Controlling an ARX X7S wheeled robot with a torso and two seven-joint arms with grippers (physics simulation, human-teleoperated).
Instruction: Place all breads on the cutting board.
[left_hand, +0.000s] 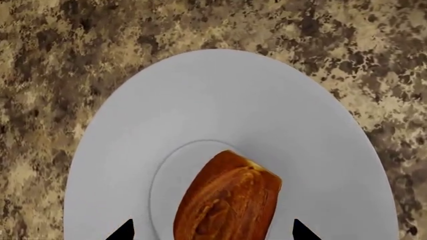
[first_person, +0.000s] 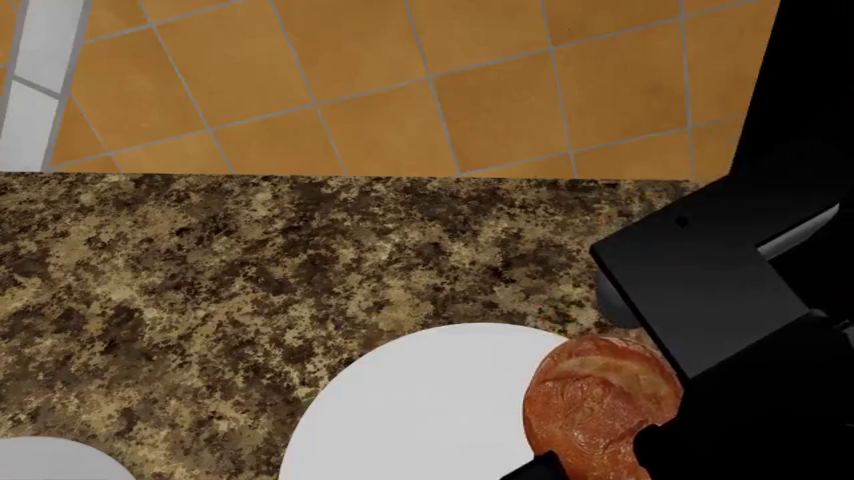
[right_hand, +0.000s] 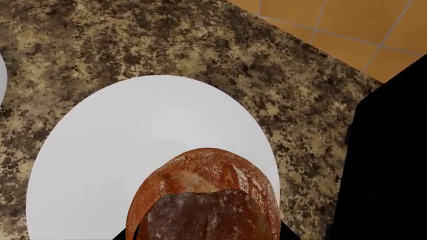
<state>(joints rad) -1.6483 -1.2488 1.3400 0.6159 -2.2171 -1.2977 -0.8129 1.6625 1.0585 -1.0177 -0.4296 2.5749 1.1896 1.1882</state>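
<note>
The round loaf (right_hand: 203, 197) is at the edge of a white plate (right_hand: 120, 150) on the speckled counter (right_hand: 167, 45). In the head view the same round loaf (first_person: 601, 405) is at the right side of its plate (first_person: 414, 420), with the black right arm (first_person: 721, 290) reaching down over it. The right gripper (right_hand: 203, 235) is positioned directly over this loaf; only slivers of its jaws are showing at the frame edge, so it cannot be told whether they are clenched on the loaf or released.

The rectangular loaf (left_hand: 227, 200) is resting in the central well of a second white plate (left_hand: 220, 100), also on the counter (left_hand: 67, 50). The left gripper (left_hand: 212, 229) is straddling this loaf: its two dark fingertips (left_hand: 123, 231) are standing apart, one on each side, and appear to be clear of the crust, so the jaws are released.

The cutting board is not appearing in any view. An orange tiled wall (first_person: 441, 80) is rising behind the counter.
</note>
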